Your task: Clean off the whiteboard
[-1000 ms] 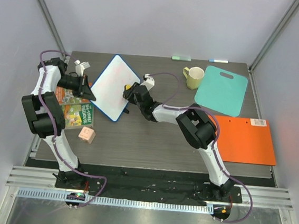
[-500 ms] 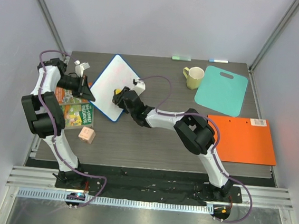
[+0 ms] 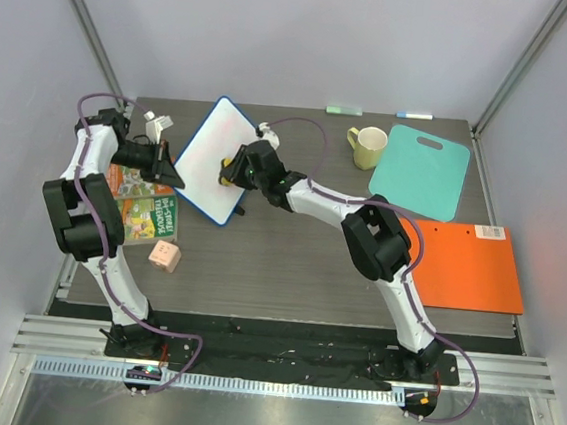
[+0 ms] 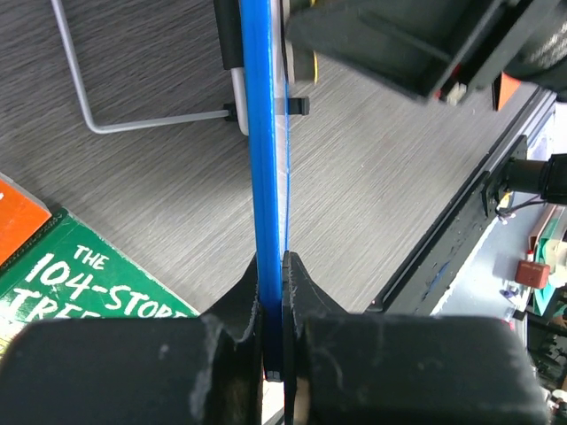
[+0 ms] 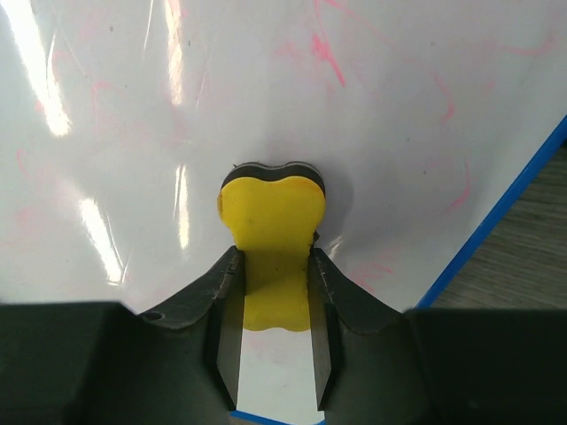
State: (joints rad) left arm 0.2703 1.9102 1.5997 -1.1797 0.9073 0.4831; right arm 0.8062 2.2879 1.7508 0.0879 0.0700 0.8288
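My left gripper [image 4: 273, 261] is pressed tight on the whiteboard's [image 3: 207, 155] blue rim. The rim runs straight up from between my fingers, seen edge-on from that wrist. The board stands tilted on the back-left part of the table [image 3: 289, 263], with its near corner down on the wood and its white face turned toward my right arm. Behind it a bent wire stand [image 4: 97, 97] is fixed to its back and rests on the table.

My right gripper [image 5: 275, 266] pinches a yellow eraser [image 5: 270, 205], with one finger on each side of its narrow waist. The jaws are part-way closed, no wider than the eraser. The eraser's dark pad is flat against the board's face, roughly mid-board and toward its right edge in the top view. Faint pink smears and a few sharper pink strokes show on the white above and to the right of the eraser. Glare streaks cross the left part. The blue rim cuts across the lower right of my right wrist view, with wood grain beyond it.

A green book [image 3: 149, 216] lies on the table just left of the board, under my left arm, and a small pink block [image 3: 165, 255] sits near its front corner. A mug [image 3: 369, 146], a teal board [image 3: 423, 171] and an orange folder [image 3: 464, 265] are well apart on the right side.
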